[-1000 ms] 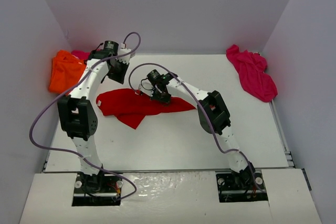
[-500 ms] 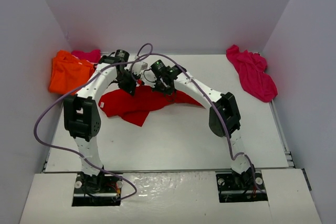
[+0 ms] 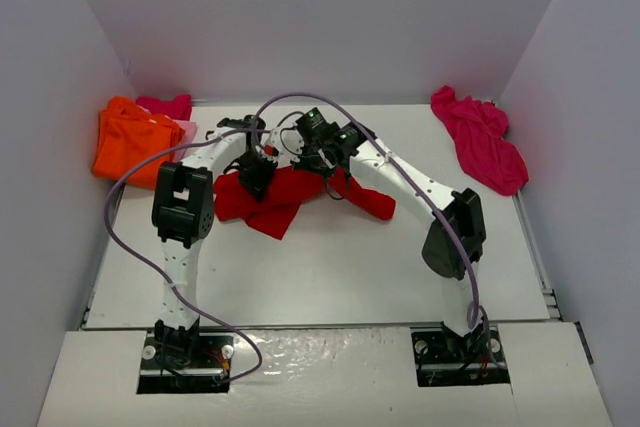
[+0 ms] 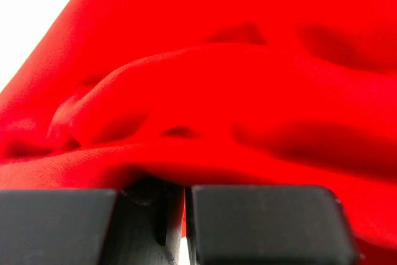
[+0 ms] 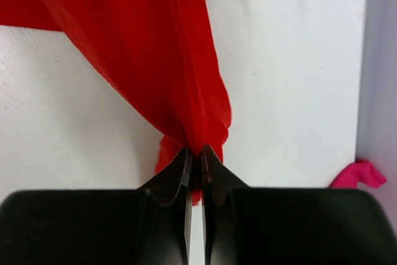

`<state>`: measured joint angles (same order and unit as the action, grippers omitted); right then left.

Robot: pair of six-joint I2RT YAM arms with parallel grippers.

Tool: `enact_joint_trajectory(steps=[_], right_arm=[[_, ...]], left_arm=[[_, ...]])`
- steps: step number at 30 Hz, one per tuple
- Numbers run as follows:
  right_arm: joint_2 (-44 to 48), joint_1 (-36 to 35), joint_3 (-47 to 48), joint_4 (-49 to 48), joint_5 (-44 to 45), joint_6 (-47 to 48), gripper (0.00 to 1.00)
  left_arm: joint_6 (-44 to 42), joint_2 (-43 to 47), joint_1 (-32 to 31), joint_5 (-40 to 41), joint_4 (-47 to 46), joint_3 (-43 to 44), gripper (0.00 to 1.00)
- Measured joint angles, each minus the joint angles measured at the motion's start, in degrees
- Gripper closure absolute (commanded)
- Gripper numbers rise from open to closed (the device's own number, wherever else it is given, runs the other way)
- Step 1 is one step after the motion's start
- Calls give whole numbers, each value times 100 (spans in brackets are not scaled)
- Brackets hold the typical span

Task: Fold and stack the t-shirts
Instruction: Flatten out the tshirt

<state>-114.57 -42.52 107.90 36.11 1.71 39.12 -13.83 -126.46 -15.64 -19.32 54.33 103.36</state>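
Observation:
The red t-shirt (image 3: 270, 205) lies bunched at the middle of the table, its upper part pulled up between both grippers. My left gripper (image 3: 257, 173) is shut on its left part; in the left wrist view red cloth (image 4: 248, 79) fills the frame above the closed gripper (image 4: 184, 192). My right gripper (image 3: 320, 155) is shut on a gathered fold, and the red cloth (image 5: 155, 41) hangs from that gripper (image 5: 195, 154). An orange t-shirt (image 3: 125, 142) sits at the back left with a pink one (image 3: 172, 106) behind it. A magenta t-shirt (image 3: 482, 139) lies crumpled at the back right.
White walls close in the table at the left, back and right. A tail of the red shirt (image 3: 372, 202) trails right under the right arm. A purple cable (image 3: 300, 99) loops over both wrists. The magenta cloth (image 5: 360, 175) shows at the right edge of the right wrist view.
The left gripper came down to the red shirt and took hold. The right gripper rose, and the flat red shirt got bunched and pulled up.

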Motion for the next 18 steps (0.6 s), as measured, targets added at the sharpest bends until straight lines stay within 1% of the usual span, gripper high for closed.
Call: enact_joint_trajectory(steps=[7,11,13,16,18], right_arm=[[1001,-27,-143,-51,177,37,100],[1386,14,126,63,263,56,98],[1502,157,342,45,245,60,98],[1734,473,378,-16,234,62,99],[1864,661,224,-104,262,66,99]], left_arm=[[79,-124,-6,201,4,391,100],[110,-292,14,295,112,704,100],[107,-275,62,305,141,806,100],[96,27,138,264,124,725,100],[80,462,173,206,83,443,100]])
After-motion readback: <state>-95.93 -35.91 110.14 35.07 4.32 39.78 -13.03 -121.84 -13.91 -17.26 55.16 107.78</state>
